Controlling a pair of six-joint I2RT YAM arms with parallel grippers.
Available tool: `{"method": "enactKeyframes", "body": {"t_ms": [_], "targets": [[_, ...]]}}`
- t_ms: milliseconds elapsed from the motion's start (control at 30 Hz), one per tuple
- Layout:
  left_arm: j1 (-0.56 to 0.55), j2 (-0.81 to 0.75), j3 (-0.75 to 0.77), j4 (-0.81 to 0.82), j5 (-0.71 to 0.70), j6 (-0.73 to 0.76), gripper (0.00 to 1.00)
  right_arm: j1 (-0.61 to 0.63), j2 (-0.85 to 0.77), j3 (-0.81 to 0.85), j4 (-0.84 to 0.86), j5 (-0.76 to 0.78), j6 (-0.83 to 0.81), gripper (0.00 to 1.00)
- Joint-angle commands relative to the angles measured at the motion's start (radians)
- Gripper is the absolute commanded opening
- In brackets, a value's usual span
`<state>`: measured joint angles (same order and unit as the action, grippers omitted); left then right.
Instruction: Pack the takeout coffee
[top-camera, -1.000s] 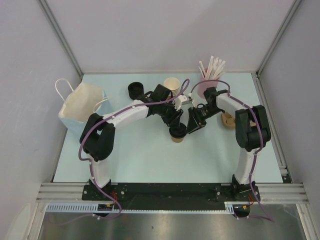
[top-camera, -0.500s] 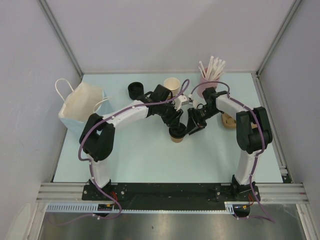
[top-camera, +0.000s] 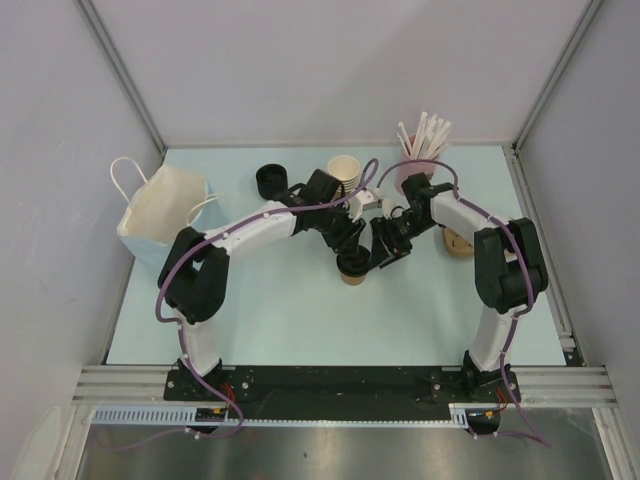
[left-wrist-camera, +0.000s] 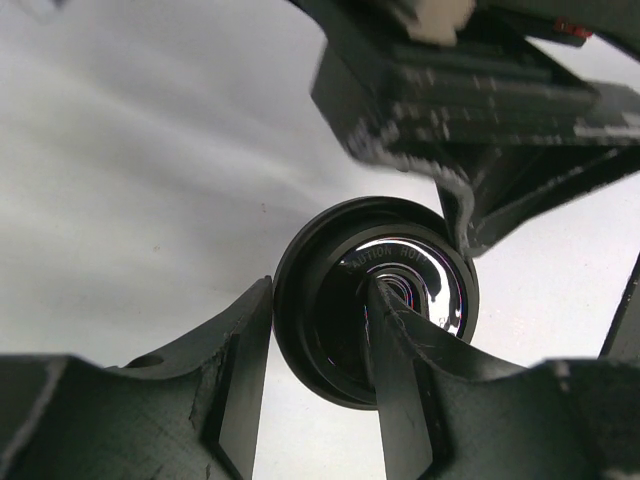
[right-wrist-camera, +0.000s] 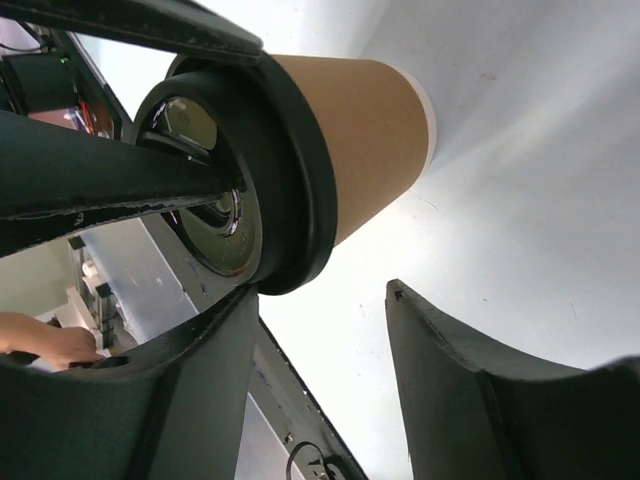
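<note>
Well to the left of the coffee cup, a white paper bag stands on the pale table. The left gripper reaches the cup from its left and holds it by the black lid. One finger presses the outside of the rim, and the other lies across the lid's sunken top, so the jaws are narrow. The cup stands upright between the two grippers, just in front of a stack of lidless cups. On the cup's right, the right gripper gapes wide and holds nothing. One finger lies along the lid's edge and the other is clear of the cup's brown wall.
</note>
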<state>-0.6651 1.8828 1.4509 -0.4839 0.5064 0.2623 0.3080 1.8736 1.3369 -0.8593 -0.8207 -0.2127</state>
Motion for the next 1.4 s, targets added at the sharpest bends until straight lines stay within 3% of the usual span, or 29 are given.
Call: {"method": "enactKeyframes", "body": {"t_ms": [0,433,567,867,1367], "targets": [[0.001,0.053,-0.07,-0.096,-0.158,0.052,0.46,0.083,0.033,-0.007,0.074,0.043,-0.016,0.6],[0.001,0.067,-0.064,-0.091,-0.155,0.051,0.46,0.077,0.052,-0.016,0.129,0.144,0.039,0.61],[-0.002,0.068,-0.067,-0.09,-0.155,0.049,0.46,0.086,0.078,-0.021,0.146,0.303,0.062,0.6],[-0.001,0.058,-0.073,-0.094,-0.16,0.054,0.46,0.109,0.131,-0.022,0.135,0.437,0.055,0.59],[-0.001,0.042,-0.084,-0.091,-0.161,0.06,0.46,0.135,0.127,-0.033,0.131,0.54,0.03,0.59]]}}
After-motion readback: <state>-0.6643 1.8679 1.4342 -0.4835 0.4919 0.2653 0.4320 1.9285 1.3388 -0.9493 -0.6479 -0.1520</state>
